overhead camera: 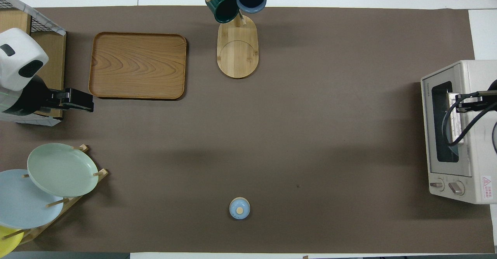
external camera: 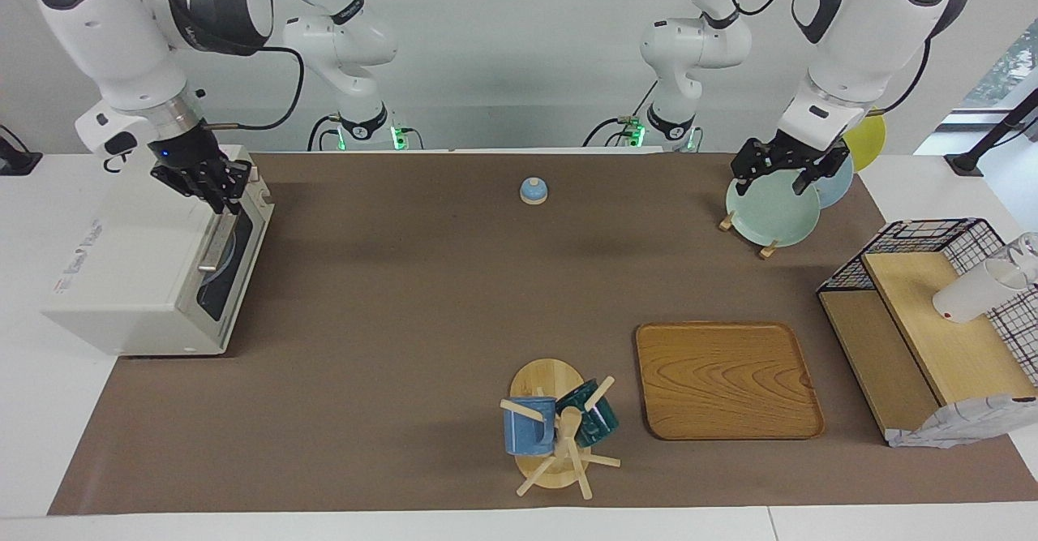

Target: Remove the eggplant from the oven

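Right gripper (external camera: 220, 200) pinched shut over oven (external camera: 138, 281) handle (external camera: 217, 241), holding nothing; could skid off it. Left gripper (external camera: 780, 174) waits, open.

Boxy white toaster oven (external camera: 138, 273) at right arm's end of desk (external camera: 389, 298), glass door shut, silver bar handle (external camera: 217, 241) on front. Right gripper (external camera: 217, 198) at upper door edge, just over handle's end farther from robots, fingers closed together; contact unclear. Left gripper (external camera: 780, 178) near wooden tray, fingers spread. Small blue domed lid (external camera: 533, 191) mid-desk near robots. Rectangular wooden tray (external camera: 726, 380) beside wooden mug stand (external camera: 551, 435). Black wire basket shelf (external camera: 932, 314) at left arm's end.
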